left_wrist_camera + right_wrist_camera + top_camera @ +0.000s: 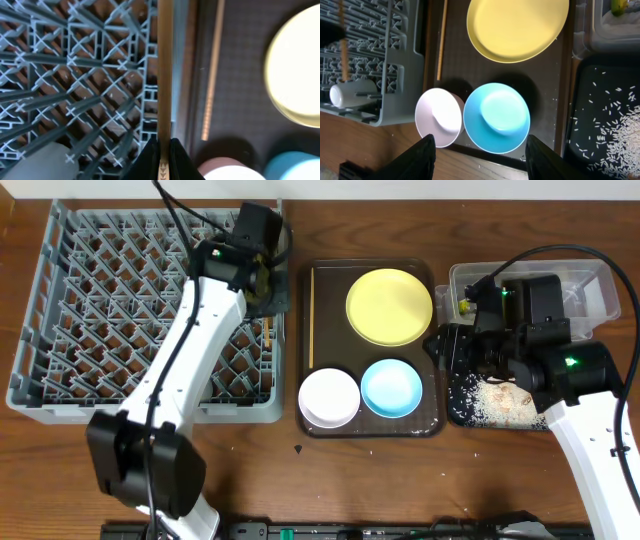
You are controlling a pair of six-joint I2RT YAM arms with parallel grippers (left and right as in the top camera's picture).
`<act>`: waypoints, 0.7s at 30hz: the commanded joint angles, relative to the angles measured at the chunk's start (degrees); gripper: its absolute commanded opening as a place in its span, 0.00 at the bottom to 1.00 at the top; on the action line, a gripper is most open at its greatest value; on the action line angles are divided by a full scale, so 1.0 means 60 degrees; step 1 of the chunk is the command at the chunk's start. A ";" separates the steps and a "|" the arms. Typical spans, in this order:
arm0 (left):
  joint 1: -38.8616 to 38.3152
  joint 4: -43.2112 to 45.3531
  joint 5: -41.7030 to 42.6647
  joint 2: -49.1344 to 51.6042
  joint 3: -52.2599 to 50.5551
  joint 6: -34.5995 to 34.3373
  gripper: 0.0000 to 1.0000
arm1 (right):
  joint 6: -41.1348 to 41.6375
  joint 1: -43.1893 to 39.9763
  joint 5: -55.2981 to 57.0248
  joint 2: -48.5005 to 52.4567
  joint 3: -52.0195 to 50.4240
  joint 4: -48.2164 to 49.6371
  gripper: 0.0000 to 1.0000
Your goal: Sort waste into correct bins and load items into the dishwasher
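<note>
One chopstick [165, 75] pinched in left tool [164, 156], over right edge of grey rack [100, 300]. Other chopstick [311, 310] lies on brown tray [425, 425] w/ yellow plate [389, 306], white bowl [329, 396] & blue bowl [391, 387]. Right tool [480, 142] part open, empty, by black tray [460, 415] w/ rice [500, 402].

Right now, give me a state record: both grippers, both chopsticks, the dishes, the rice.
left gripper: shut on a thin wooden chopstick, over the right edge of the grey plastic dish rack
second chopstick: lying along the left side of the dark brown serving tray
round yellow plate, white bowl, light blue bowl: on the serving tray, not racked
right gripper: open, holding nothing
white rice-like scraps: scattered in the shallow black rectangular tray
</note>
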 commanded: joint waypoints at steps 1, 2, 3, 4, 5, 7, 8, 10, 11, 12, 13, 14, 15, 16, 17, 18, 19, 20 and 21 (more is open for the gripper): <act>-0.0018 0.0124 -0.0120 0.0608 -0.0262 0.0379 0.08 | 0.0055 -0.0025 -0.0004 0.0011 0.0029 -0.0011 0.56; -0.0018 0.0164 -0.0120 0.0743 -0.0262 0.0379 0.08 | 0.0055 -0.0025 -0.0004 0.0011 0.0029 -0.0011 0.56; -0.0018 0.0200 -0.0120 0.0874 -0.0262 0.0382 0.08 | 0.0055 -0.0025 -0.0004 0.0011 0.0029 -0.0011 0.56; -0.0018 0.0233 -0.0120 0.1002 -0.0262 0.0419 0.09 | 0.0055 -0.0025 -0.0004 0.0011 0.0029 -0.0011 0.56; -0.0018 0.0248 -0.0120 0.1126 -0.0262 0.0448 0.09 | 0.0055 -0.0025 -0.0004 0.0011 0.0029 -0.0011 0.56; -0.0018 0.0273 -0.0124 0.1333 -0.0262 0.0452 0.09 | 0.0058 -0.0025 -0.0004 0.0011 0.0029 -0.0011 0.56; -0.0018 0.0280 -0.0131 0.1406 -0.0262 0.0452 0.09 | 0.0055 -0.0025 -0.0004 0.0011 0.0029 -0.0015 0.56; -0.0018 0.0288 -0.0157 0.1439 -0.0259 0.0481 0.09 | 0.0055 -0.0025 -0.0004 0.0011 0.0033 -0.0015 0.56; -0.0018 0.0288 -0.0157 0.1432 -0.0251 0.0481 0.09 | 0.0055 -0.0025 -0.0004 0.0011 0.0033 -0.0015 0.56; -0.0018 0.0284 -0.0153 0.1392 -0.0237 0.0481 0.09 | 0.0055 -0.0025 -0.0004 0.0011 0.0033 -0.0015 0.56; -0.0018 0.0277 -0.0153 0.1344 -0.0237 0.0484 0.09 | 0.0055 -0.0025 -0.0004 0.0011 0.0029 -0.0011 0.56; -0.0018 0.0266 -0.0157 0.1297 -0.0237 0.0484 0.09 | 0.0055 -0.0025 -0.0004 0.0011 0.0029 -0.0011 0.56; -0.0018 0.0262 -0.0157 0.1228 -0.0237 0.0484 0.10 | 0.0055 -0.0025 -0.0004 0.0011 0.0029 -0.0011 0.56; -0.0018 0.0259 -0.0178 0.1173 -0.0237 0.0488 0.11 | 0.0055 -0.0025 -0.0004 0.0011 0.0029 -0.0011 0.56; -0.0018 0.0259 -0.0335 0.1111 -0.0237 0.0484 0.10 | 0.0055 -0.0025 -0.0004 0.0011 0.0033 -0.0011 0.56; -0.0018 0.0259 -0.0561 0.1056 -0.0237 0.0481 0.11 | 0.0055 -0.0025 -0.0004 0.0011 0.0029 -0.0011 0.56; -0.0018 0.0255 -0.0769 0.1024 -0.0237 0.0481 0.11 | 0.0055 -0.0025 -0.0004 0.0011 0.0029 -0.0011 0.56; -0.0018 0.0255 -0.0903 0.1020 -0.0237 0.0488 0.11 | 0.0055 -0.0025 -0.0004 0.0011 0.0033 -0.0015 0.56; -0.0018 0.0255 -0.0965 0.1027 -0.0240 0.0528 0.11 | 0.0055 -0.0025 -0.0004 0.0011 0.0029 -0.0011 0.56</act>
